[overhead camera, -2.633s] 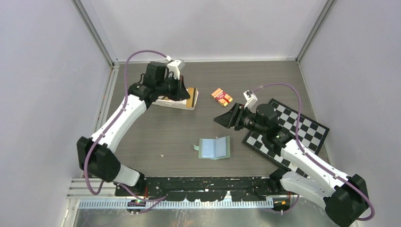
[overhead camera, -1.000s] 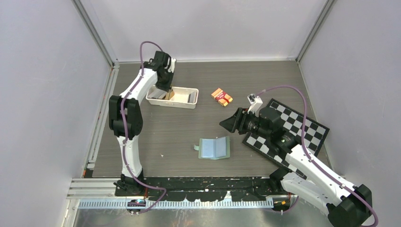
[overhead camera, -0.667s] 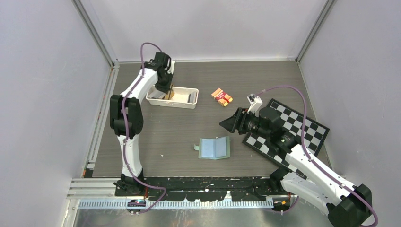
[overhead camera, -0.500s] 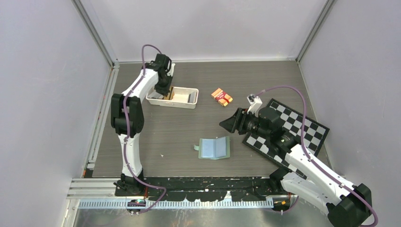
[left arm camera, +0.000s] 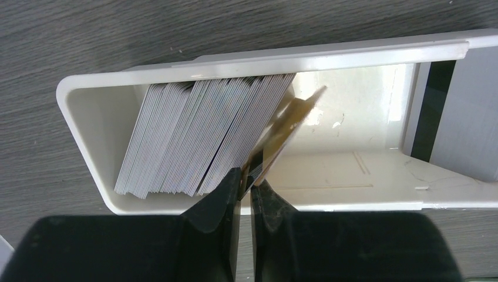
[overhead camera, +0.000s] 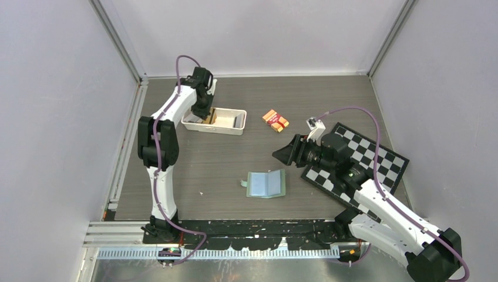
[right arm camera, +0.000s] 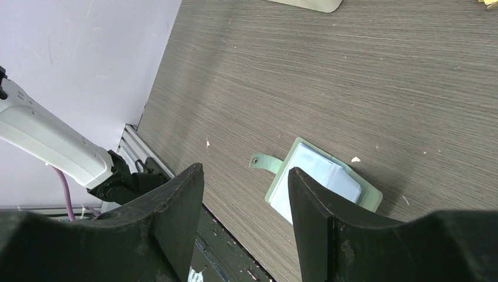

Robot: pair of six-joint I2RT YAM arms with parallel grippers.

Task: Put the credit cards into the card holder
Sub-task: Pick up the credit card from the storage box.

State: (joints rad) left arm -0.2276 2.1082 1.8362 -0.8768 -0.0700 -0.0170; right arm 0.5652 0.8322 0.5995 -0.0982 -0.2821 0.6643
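Observation:
A stack of grey credit cards [left arm camera: 199, 138] leans on edge in the left end of a white tray [left arm camera: 82, 135]. My left gripper [left arm camera: 247, 176] is down in the tray [overhead camera: 226, 128], shut on a gold-tan credit card [left arm camera: 285, 126] at the stack's right side. Dark and grey cards [left arm camera: 458, 111] stand at the tray's right end. The sage-green card holder [overhead camera: 266, 184] lies open on the table, blue-grey pockets up, clasp tab to the left. My right gripper [overhead camera: 283, 153] hangs open and empty above and right of the holder [right arm camera: 320, 182].
An orange-and-red banded packet [overhead camera: 275, 120] lies right of the tray. A black-and-white chequered board [overhead camera: 376, 164] lies under my right arm. The enclosure walls stand close on the left, back and right.
My left arm swung from over the tray to reaching steeply down into it, and its gripper settled onto the gold-tan card. The right gripper shifted slightly right. The holder has not moved.

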